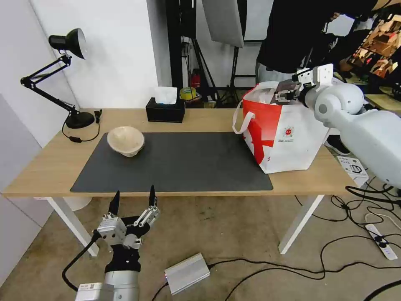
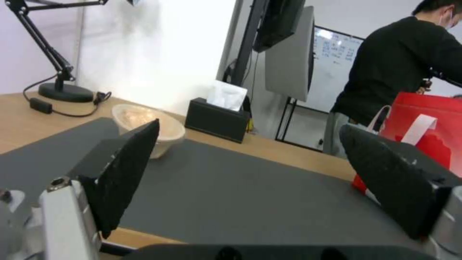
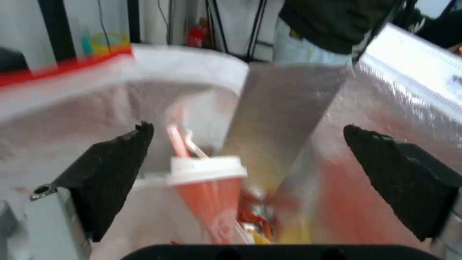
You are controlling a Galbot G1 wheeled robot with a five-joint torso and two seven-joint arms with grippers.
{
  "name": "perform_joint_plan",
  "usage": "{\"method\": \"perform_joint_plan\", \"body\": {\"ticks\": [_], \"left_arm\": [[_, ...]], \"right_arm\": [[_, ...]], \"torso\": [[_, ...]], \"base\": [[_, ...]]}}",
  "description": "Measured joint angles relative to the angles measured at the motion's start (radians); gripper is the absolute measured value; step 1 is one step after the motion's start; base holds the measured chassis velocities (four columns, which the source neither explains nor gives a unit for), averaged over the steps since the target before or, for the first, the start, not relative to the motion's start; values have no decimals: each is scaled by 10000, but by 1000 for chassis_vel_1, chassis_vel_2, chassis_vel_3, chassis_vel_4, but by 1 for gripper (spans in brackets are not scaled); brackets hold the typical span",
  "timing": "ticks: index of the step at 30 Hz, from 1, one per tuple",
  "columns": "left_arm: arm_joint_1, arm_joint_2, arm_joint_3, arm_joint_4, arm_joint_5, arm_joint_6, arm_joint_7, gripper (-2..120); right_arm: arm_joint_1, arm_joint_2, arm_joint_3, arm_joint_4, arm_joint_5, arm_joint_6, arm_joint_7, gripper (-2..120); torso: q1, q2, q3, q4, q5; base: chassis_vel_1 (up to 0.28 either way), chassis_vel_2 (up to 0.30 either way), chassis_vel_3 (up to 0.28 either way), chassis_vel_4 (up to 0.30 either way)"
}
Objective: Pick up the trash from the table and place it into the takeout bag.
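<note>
The red paper cup with white lid (image 3: 207, 195) is lying inside the takeout bag (image 1: 288, 142), seen tilted and blurred between the foil walls, with a straw poking from its lid and something white under it that I cannot make out for certain. The right gripper (image 3: 245, 169) is hanging over the bag's open mouth with its jaws spread wide and holding nothing; the cup is sitting between and below the fingertips, apart from them.

The beige pulp bowl (image 1: 125, 141) is sitting upright on the far left part of the dark grey mat (image 1: 179, 163), well apart from the bag, which is standing at the right end of the counter (image 1: 41, 167). That bowl is likely very light and fairly stiff, with a thin wall that would crush under a hard squeeze; its rim looks like the best place to pinch, one finger inside and one outside.

The left gripper (image 1: 133, 200) is waiting above counter height, just in front of the near edge, jaws released and empty, pointing toward the bowl. A black tissue box (image 1: 165, 109) is standing at the far edge, and a black desk lamp (image 1: 67, 79) is at the far left.
</note>
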Motion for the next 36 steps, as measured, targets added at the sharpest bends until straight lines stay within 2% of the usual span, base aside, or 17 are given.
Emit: {"method": "perform_joint_plan", "body": {"ticks": [2,3,7,8,11,13,16,17,20,26,36], "left_arm": [[13,-2,-1,-14,3,0,0,100],[13,-2,-1,-14,3,0,0,100],[20,-39,1,-22,26,0,0,100],[20,-39,1,-22,26,0,0,100],[33,-71,-6,-23,37,-1,2,100],[34,-72,-8,-23,38,-2,2,100],[35,-95,-41,-24,44,-12,4,100],[35,-95,-41,-24,44,-12,4,100],[34,-136,-48,-24,59,-18,5,100],[59,-160,-115,-60,66,-31,8,100],[66,-218,-188,-87,49,-55,16,100]], "right_arm": [[-248,-56,186,334,54,706,107,100],[-248,-56,186,334,54,706,107,100],[-1139,-143,693,1351,-53,2927,783,100],[-1139,-143,693,1351,-53,2927,783,100],[-1726,-215,909,2061,-419,4052,1326,100],[-1799,-222,924,2148,-462,4191,1404,100],[-2572,-184,1208,2834,-991,5380,1973,100],[-2572,-184,1208,2834,-991,5380,1973,100],[-3312,-67,1469,3241,-1624,6283,2234,100],[-4310,7,1842,3987,-2455,7358,2483,100],[-6429,-4,2753,5327,-3680,7943,2646,100]], "torso": [[0,1,0,0,0],[0,1,0,0,0],[0,1,0,0,0],[0,1,0,0,0],[0,0,0,0,0],[0,0,0,0,-1],[-1,1,-1,0,-1],[-1,1,-1,0,-1],[0,0,0,0,0],[-1,0,-1,0,0],[0,1,-1,0,0]], "base": [[0,0,0,0],[0,0,0,0],[0,0,0,0],[0,0,0,0],[0,0,0,0],[0,0,0,0],[0,0,0,0],[0,0,0,0],[0,0,0,0],[0,0,0,0],[0,0,0,0]]}}
